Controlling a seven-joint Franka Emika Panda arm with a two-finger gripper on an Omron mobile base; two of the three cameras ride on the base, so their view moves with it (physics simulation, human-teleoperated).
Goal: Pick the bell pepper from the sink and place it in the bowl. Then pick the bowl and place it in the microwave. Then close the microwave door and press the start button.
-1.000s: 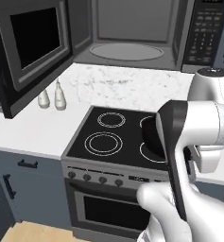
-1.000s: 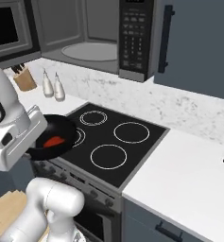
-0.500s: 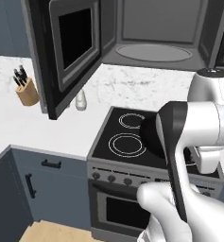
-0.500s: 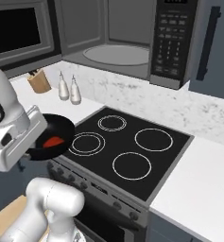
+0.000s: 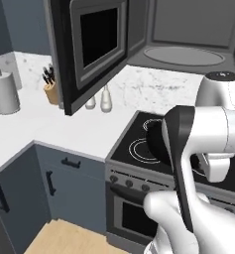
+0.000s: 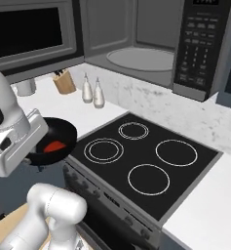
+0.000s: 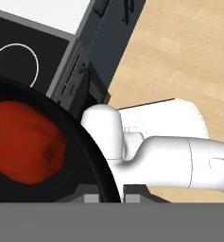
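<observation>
Black bowl (image 6: 53, 145) held in the air at its rim, out in front of the near left corner of the stove (image 6: 146, 171), well above the level of the stove top and over the wooden floor (image 7: 179, 52). Red pepper (image 7: 26, 142) lying loose inside, on the bowl's floor, touching nothing else. Probably light and stiff, this bowl, but wide and shallow and gripped at one edge only, so likely to tip or twist in the grip if swung fast; the rim looks the only sensible place to hold, with the bowl kept level. Pepper likely to roll or slide on the smooth black surface at any tilt. Gripper (image 7: 108, 194) pinching the rim, judging by the dark edge running down between the two tips at the bottom of the hand view. Above and beyond, microwave (image 6: 151, 53) with grey cavity and round turntable exposed, its keypad to the right. Microwave door (image 5: 91, 47) swung wide to the left. On the counter (image 5: 44, 124) further left, two pale shakers (image 6: 92, 91) and a knife block (image 6: 64, 81).
</observation>
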